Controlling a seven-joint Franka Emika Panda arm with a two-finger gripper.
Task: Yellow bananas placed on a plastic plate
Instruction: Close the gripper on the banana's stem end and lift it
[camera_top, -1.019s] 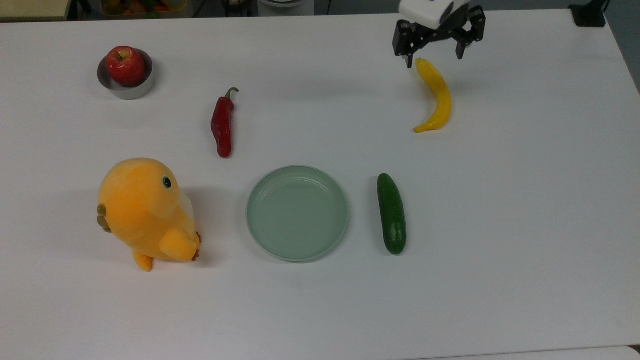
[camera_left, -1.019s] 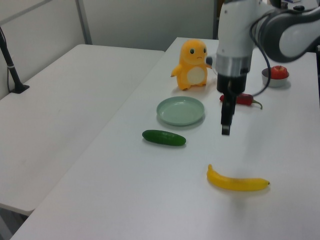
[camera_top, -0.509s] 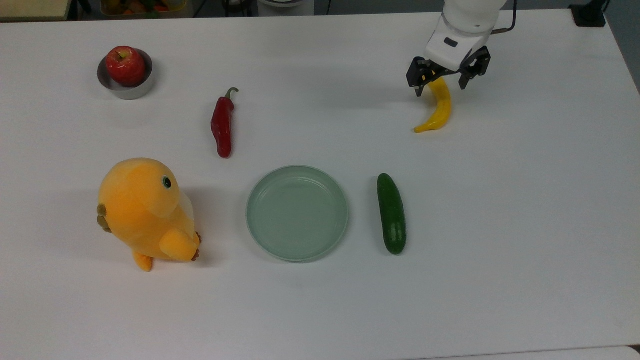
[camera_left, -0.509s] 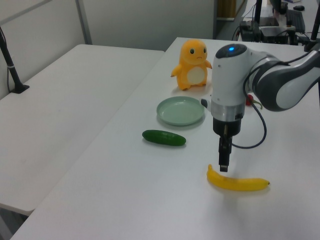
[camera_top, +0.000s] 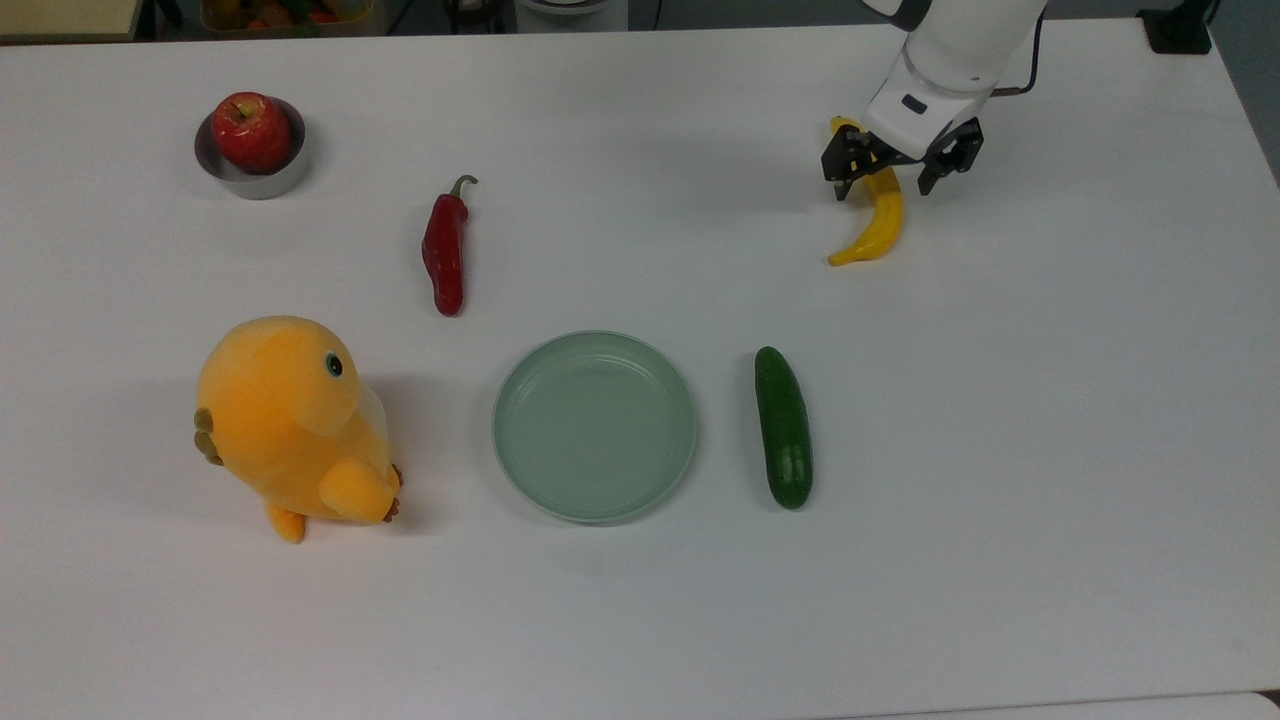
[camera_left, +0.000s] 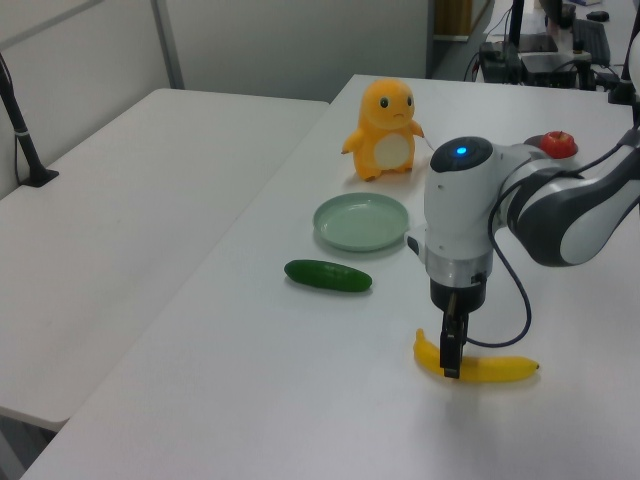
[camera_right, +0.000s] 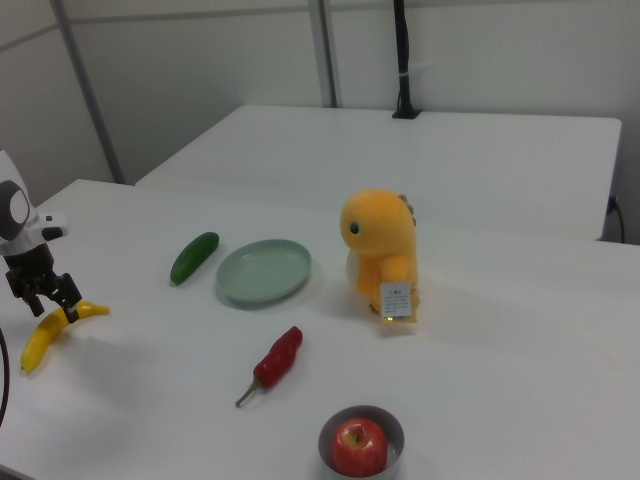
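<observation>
1. The gripper (camera_top: 886, 176) is seen low over the white table (camera_top: 1050, 420), its two fingers spread wide and set astride the yellow bananas (camera_top: 877, 212), one finger to either side of the fruit.

2. The banana is found lying flat on the table. In the top view its long axis runs up and down the picture with a slight bow, and the fingers straddle it across that axis, near its middle rather than at its upper end.

3. In the left view one finger (camera_left: 451, 352) is seen in front of the banana (camera_left: 495, 369), a little left of its middle. Whether the fingertips already touch the table cannot be settled from these views; they appear to be at or near the fruit's level.

4. The grasp is judged not yet made. Because the hold would fall near the centre, neither end may be expected to droop much when lifted.

5. The plastic plate (camera_top: 520, 470) lies well apart, toward the top view's lower left of the gripper, with the cucumber (camera_top: 783, 427) lying between plate and banana, so that the carry is judged to pass over or around it.
</observation>
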